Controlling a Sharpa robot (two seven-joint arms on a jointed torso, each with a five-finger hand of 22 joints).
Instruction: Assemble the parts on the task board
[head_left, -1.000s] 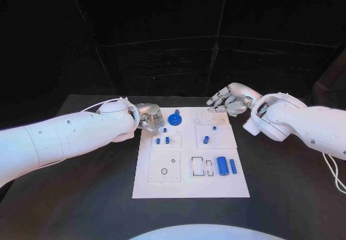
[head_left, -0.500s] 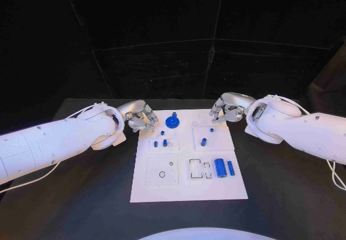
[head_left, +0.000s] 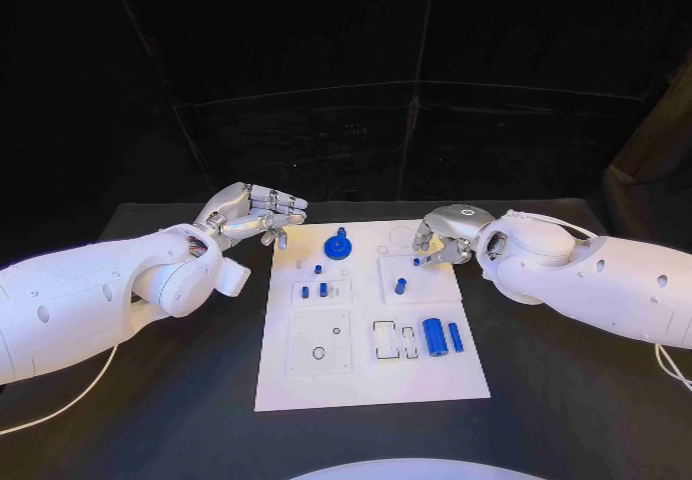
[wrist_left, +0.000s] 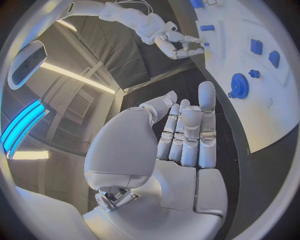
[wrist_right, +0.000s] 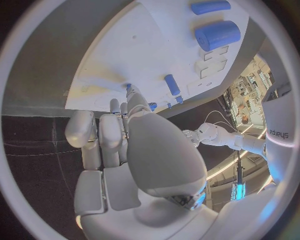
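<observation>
The white task board (head_left: 361, 370) lies in the middle of the table. A blue gear (head_left: 338, 246) (wrist_left: 239, 85) stands near its far edge, with small blue pegs (head_left: 313, 291) just in front of it. A thick blue cylinder (head_left: 434, 336) (wrist_right: 217, 35) and a thinner one (head_left: 456, 336) lie at the board's right. My left hand (head_left: 253, 215) (wrist_left: 181, 135) hovers off the board's far left corner, fingers straight and side by side, holding nothing. My right hand (head_left: 440, 235) (wrist_right: 125, 145) is over the far right corner, its fingertips beside a small upright blue peg (head_left: 418, 262) (wrist_right: 128, 86).
Another blue peg (head_left: 401, 286) (wrist_right: 171, 84) stands a little nearer on the right half. White rectangular recesses (head_left: 394, 338) sit beside the cylinders. The black table (head_left: 159, 400) runs round the board on all sides.
The left hand has lifted away from the gear to the left and its fingers have straightened. The right hand has come in from beyond the far edge, down toward the small peg.
</observation>
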